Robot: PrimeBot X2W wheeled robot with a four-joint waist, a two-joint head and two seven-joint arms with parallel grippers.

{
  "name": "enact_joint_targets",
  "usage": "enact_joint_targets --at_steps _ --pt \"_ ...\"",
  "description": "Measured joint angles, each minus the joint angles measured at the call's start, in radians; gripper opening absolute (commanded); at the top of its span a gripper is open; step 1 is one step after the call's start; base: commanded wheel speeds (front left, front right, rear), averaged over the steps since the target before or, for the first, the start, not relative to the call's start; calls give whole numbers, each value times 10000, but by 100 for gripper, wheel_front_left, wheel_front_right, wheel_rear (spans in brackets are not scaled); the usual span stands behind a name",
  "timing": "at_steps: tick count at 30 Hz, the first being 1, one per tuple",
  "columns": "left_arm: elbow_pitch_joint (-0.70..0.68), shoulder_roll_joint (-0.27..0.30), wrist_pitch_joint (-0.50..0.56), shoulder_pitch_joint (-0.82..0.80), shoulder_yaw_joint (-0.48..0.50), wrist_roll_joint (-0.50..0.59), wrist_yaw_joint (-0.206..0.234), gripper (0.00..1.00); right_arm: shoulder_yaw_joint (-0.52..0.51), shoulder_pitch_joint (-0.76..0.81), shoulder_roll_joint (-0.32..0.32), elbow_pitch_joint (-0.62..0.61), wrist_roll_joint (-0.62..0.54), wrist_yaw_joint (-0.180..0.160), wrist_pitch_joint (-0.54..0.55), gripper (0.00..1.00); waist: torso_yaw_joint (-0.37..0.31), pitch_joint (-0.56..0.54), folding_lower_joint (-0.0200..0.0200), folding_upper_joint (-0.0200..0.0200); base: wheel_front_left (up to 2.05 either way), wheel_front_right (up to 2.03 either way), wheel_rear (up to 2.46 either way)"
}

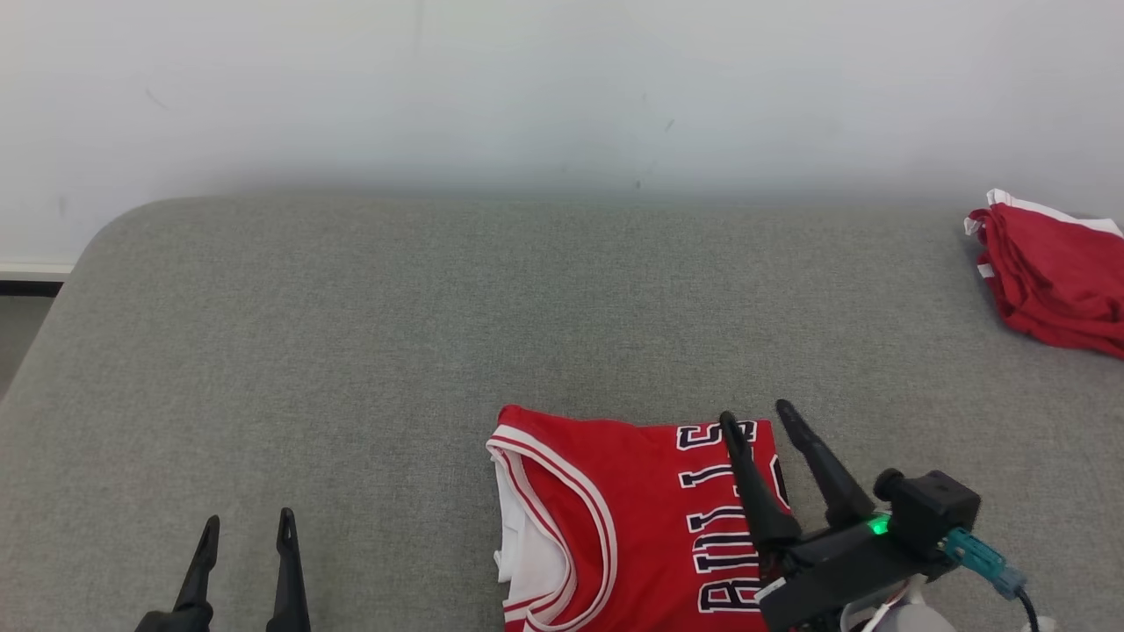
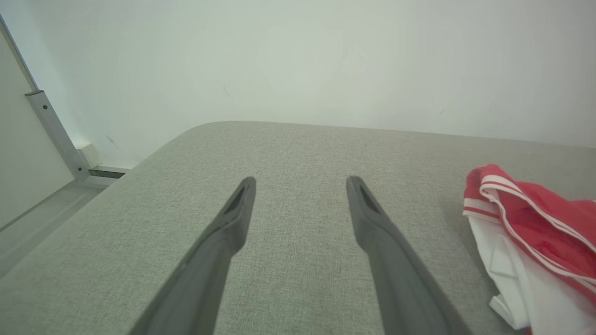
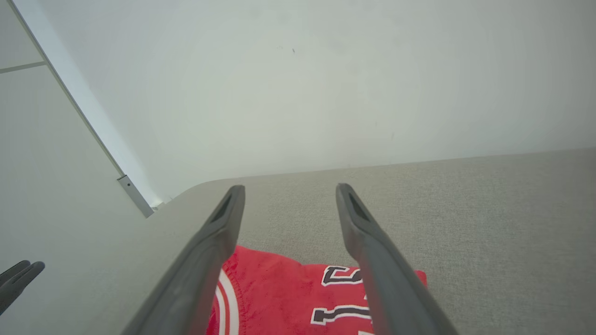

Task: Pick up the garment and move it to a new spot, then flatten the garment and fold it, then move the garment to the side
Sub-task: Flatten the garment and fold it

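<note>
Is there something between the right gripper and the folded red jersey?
Nothing visible. The right gripper is open, its fingers directly over the jersey on the grey surface. The other red garment lies apart, at the far right edge.

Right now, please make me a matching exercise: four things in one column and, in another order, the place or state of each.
Column one:
1. folded jersey
2. red pile
3. left gripper
4. right gripper

Column two:
a. open, above the folded jersey
b. far right on the gray surface
c. at the near edge, white lining showing
d. open, over bare gray surface, lower left

Pairs: 1-c, 2-b, 3-d, 4-a.
</note>
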Motion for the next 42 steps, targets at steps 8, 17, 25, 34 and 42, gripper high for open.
enact_joint_targets --at_steps 8,17,25,34,42 --pt "-58 -6 0 168 -8 13 -36 100 -1371 801 322 -464 -1103 0 -648 100 -271 -127 0 0 0 0 0" --pt "-127 6 0 453 -598 221 -188 100 -1870 1707 867 -769 -2171 0 -773 100 -533 -311 0 0 0 0 0" --pt "240 219 92 840 -2913 349 -393 100 -2057 1894 1028 -968 -2303 0 -782 100 -729 -337 0 0 0 0 0" --pt "366 370 134 867 -4516 -571 -416 100 -2123 1942 1083 -1007 -2318 0 -784 100 -908 -245 0 0 0 0 0" --pt "1227 539 339 399 -4989 -1041 -416 100 -2084 1907 1116 -984 -2320 0 -784 100 -1095 -124 0 0 0 0 0"
